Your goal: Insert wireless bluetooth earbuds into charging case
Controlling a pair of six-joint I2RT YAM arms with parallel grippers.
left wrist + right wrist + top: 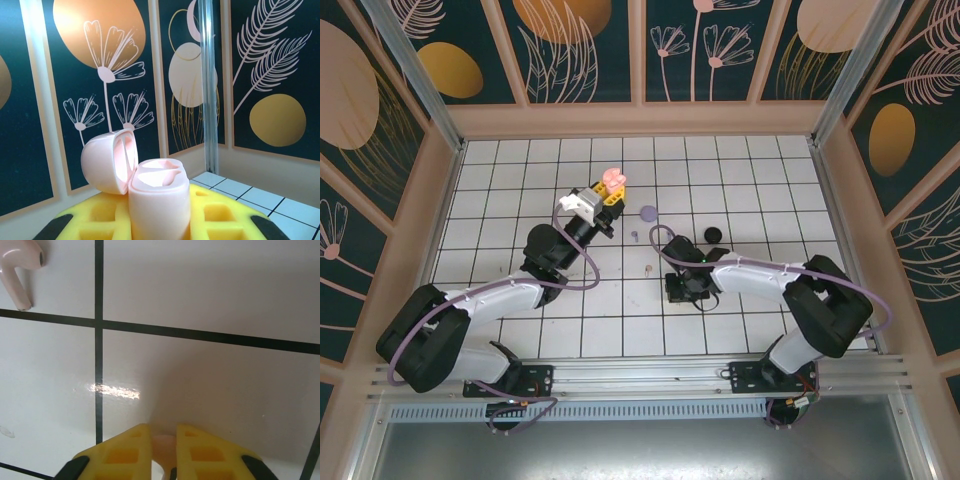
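Note:
My left gripper [607, 197] is shut on a pale pink charging case [160, 200], held upright above the floor with its lid [107, 160] hinged open to the left. Both its moulded wells look empty. From above, the case [613, 180] sits at the back centre. My right gripper [164, 442] points down close over the tiles, its yellow fingers [125, 452] slightly open around a small pale pink earbud [164, 452]. It is right of centre in the top view [677, 292]. A second pale pink earbud [17, 270] lies on the tile ahead to the left, also visible from above [648, 268].
A lilac disc-like case [648, 213] and a tiny lilac earbud [634, 236] lie behind the right gripper. A black round case [713, 236] sits to its right. Patterned walls with metal posts [207, 85] close off the tiled floor.

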